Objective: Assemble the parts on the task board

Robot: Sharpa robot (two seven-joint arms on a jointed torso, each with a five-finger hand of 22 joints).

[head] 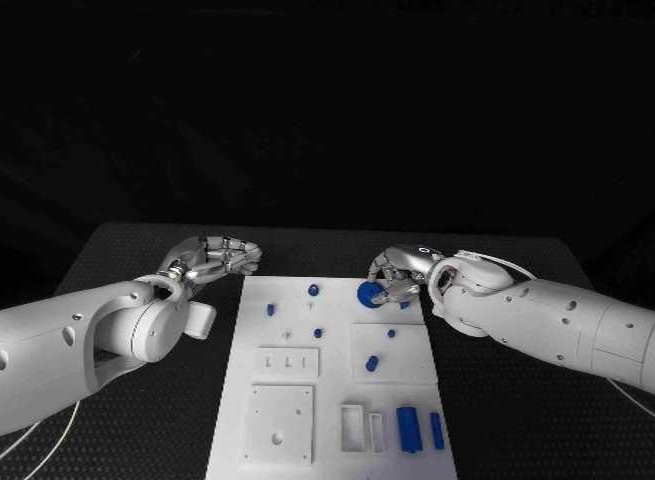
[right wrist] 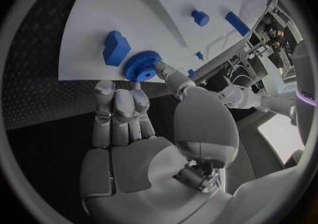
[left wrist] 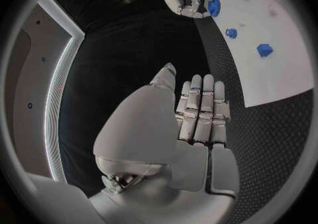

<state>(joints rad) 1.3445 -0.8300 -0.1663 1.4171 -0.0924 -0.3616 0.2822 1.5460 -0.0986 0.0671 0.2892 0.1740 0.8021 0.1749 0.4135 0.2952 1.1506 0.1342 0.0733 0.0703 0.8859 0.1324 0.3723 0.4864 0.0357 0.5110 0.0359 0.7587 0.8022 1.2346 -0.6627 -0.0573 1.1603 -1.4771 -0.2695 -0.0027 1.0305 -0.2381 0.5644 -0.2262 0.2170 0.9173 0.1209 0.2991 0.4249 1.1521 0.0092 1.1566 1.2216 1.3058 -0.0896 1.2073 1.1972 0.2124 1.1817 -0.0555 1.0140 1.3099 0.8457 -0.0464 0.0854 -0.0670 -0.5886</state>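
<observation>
Right robot hand [head: 396, 277] pinches the blue gear [head: 369, 293] at the white board's [head: 291, 440] far right edge; left robot hand [head: 216, 258] idle beside the board, fingers together, empty; keep gear flat, lower straight.

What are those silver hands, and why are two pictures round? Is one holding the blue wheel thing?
They belong to a robot with two white arms. The square picture comes from a camera on its head, looking down at a black table. The round ones come from cameras at its wrists. On the table lies a white task board with small blue parts. The right hand pinches a blue gear at the board's far edge. The left hand holds nothing and sits beside the board.
</observation>
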